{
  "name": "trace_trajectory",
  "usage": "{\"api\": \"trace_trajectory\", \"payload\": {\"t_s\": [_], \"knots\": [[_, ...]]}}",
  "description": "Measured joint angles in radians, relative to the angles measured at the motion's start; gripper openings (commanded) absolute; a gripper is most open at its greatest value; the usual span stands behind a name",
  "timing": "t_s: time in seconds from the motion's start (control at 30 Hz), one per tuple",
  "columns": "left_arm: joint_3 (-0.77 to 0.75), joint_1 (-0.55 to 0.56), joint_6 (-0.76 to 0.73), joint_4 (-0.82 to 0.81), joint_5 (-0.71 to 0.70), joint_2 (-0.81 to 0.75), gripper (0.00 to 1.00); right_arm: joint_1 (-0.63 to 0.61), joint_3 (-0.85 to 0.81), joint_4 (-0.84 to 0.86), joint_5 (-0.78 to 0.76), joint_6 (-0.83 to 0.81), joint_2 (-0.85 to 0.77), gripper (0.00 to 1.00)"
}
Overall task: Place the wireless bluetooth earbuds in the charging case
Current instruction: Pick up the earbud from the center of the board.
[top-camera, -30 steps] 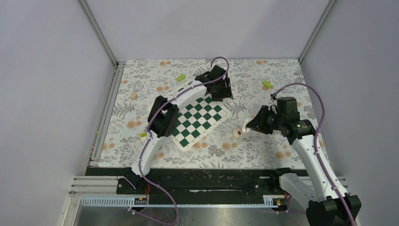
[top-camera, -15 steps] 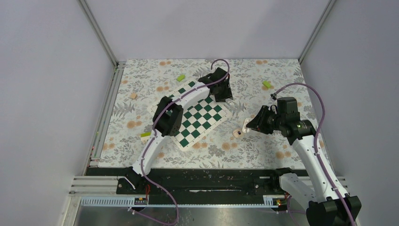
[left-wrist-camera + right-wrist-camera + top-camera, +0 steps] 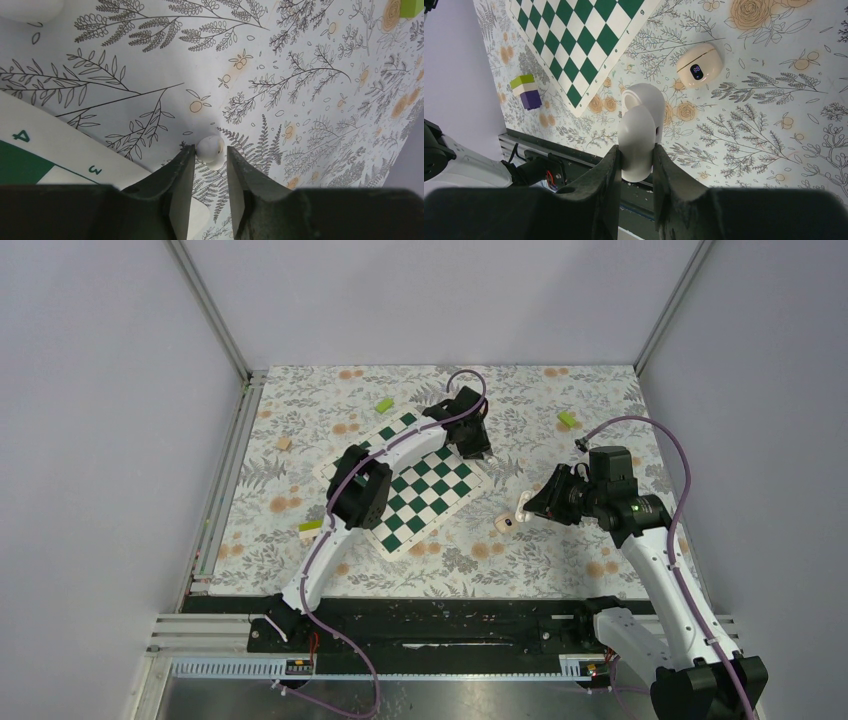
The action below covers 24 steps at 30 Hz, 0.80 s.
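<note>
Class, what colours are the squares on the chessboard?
The chessboard squares are green and white, clearest in the right wrist view.

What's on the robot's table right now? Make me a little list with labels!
Left gripper: fingers on either side of an earbud; whether it is gripped yet is unclear
Earbud: small, white, lying on the floral cover just off the chessboard
Right gripper: shut on a white rounded piece
Charging case: beige with a small dark screen, lying on the cover, apart from both grippers
Block stack: green, white and purple, near the chessboard
</note>
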State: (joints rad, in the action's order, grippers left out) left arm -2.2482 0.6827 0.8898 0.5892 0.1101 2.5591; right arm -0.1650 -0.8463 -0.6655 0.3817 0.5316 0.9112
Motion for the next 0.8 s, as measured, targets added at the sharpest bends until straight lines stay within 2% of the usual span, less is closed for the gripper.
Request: {"api": "trace_trajectory", "payload": {"t_s": [0.4, 0.63, 0.8], "knots": [[0.010, 0.000, 0.004, -0.035, 0.026, 0.000, 0.01, 0.000, 0.000, 0.000, 0.001, -0.008, 0.000, 0.00], [0.153, -0.011, -0.023, -0.124, 0.075, -0.092, 0.00, 0.000, 0.000, 0.004, 0.008, -0.008, 0.010, 0.00], [0.237, -0.026, -0.040, -0.230, 0.184, -0.192, 0.00, 0.000, 0.000, 0.005, 0.027, -0.008, 0.021, 0.00]]}}
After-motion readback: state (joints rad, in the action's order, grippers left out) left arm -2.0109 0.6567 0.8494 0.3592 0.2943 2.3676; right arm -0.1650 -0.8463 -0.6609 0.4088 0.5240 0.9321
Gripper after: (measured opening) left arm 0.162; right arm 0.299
